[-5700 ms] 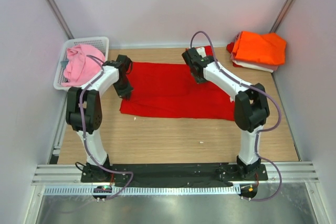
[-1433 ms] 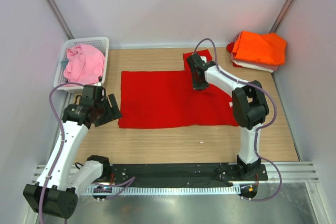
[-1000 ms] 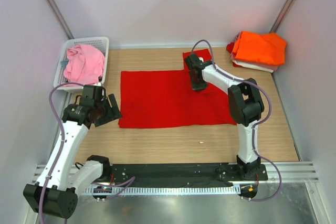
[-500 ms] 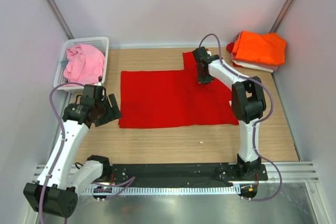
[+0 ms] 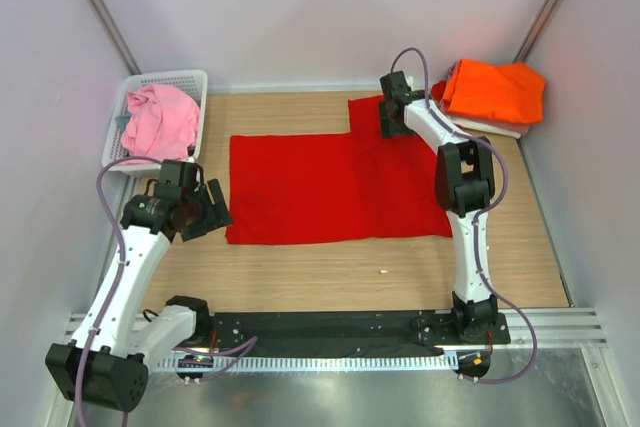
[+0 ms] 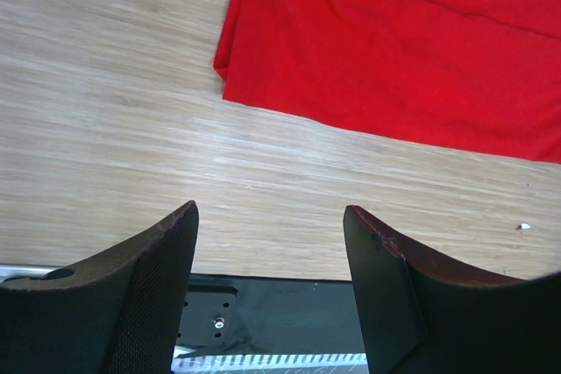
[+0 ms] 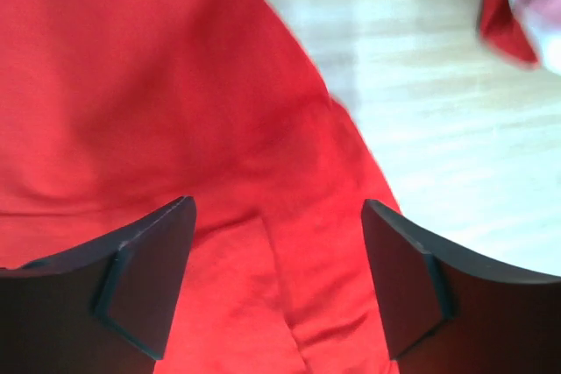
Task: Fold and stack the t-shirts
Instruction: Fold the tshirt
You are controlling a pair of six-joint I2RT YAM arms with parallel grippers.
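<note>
Currently: red t-shirt (image 5: 330, 187) spread flat on bench (image 5: 330, 277). Right gripper (image 7: 276, 208) over its far-right sleeve, jaws apart, holding nothing. Left gripper (image 6: 270, 216) just off shirt's near-left corner, jaws apart, empty. Basket (image 5: 195, 82) left of shirt holds crumpled pink t-shirt (image 5: 160, 119). Folded orange t-shirt (image 5: 495, 90) far right of shirt.

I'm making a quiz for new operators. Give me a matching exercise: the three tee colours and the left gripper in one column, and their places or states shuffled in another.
1. pink tee
2. orange tee
3. red tee
4. left gripper

A. spread flat on the table
B. in the basket
C. open, over bare wood
D. on top of the folded pile

Pairs: 1-B, 2-D, 3-A, 4-C
</note>
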